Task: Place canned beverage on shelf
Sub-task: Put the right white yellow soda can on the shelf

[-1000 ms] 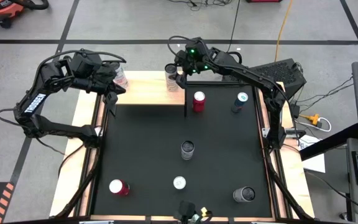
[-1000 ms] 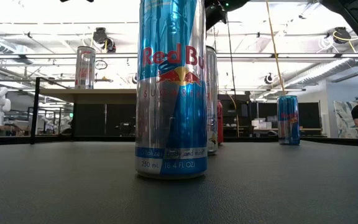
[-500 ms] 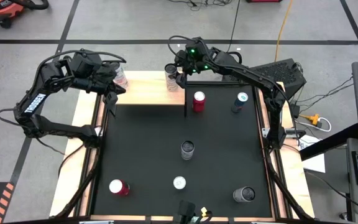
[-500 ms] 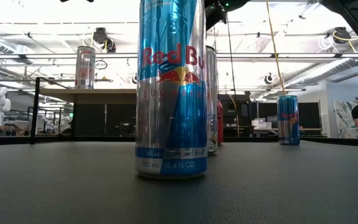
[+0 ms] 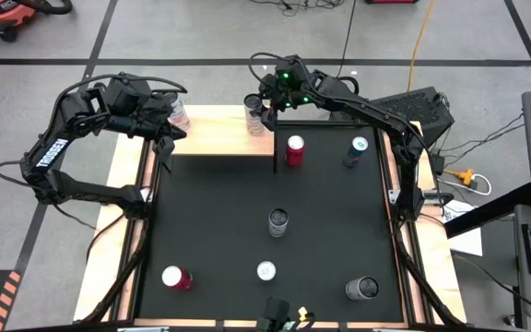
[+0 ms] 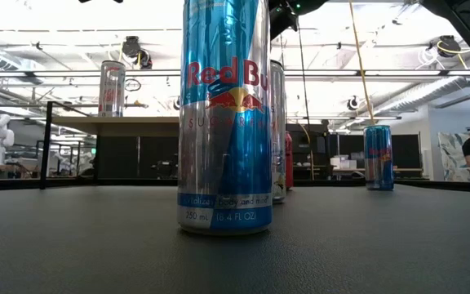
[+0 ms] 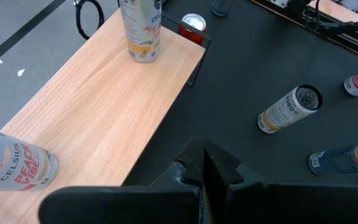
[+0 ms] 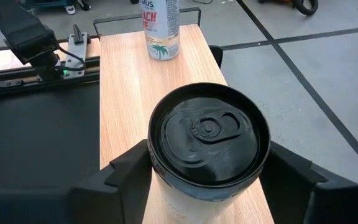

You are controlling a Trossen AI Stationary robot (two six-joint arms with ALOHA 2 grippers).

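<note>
The shelf is a light wooden top along the table's far edge. Toward its right end stands a pale can with a black top, and my right gripper is shut on it. A white Celsius can stands on its base at the shelf's left end, also seen in the left wrist view. My left gripper is shut on nothing, hovering by the shelf's left front corner. My right gripper pinches the black-topped can between its two fingers, one finger on each side of the upper wall just under the rim. The fingers come slanting down from the table's right. The can stands upright with its base on the shelf.
Several cans stand on the black mat: a red one and a blue one to the right of the shelf, a grey one mid-table, three more near the front edge. A tall Red Bull can fills the low view.
</note>
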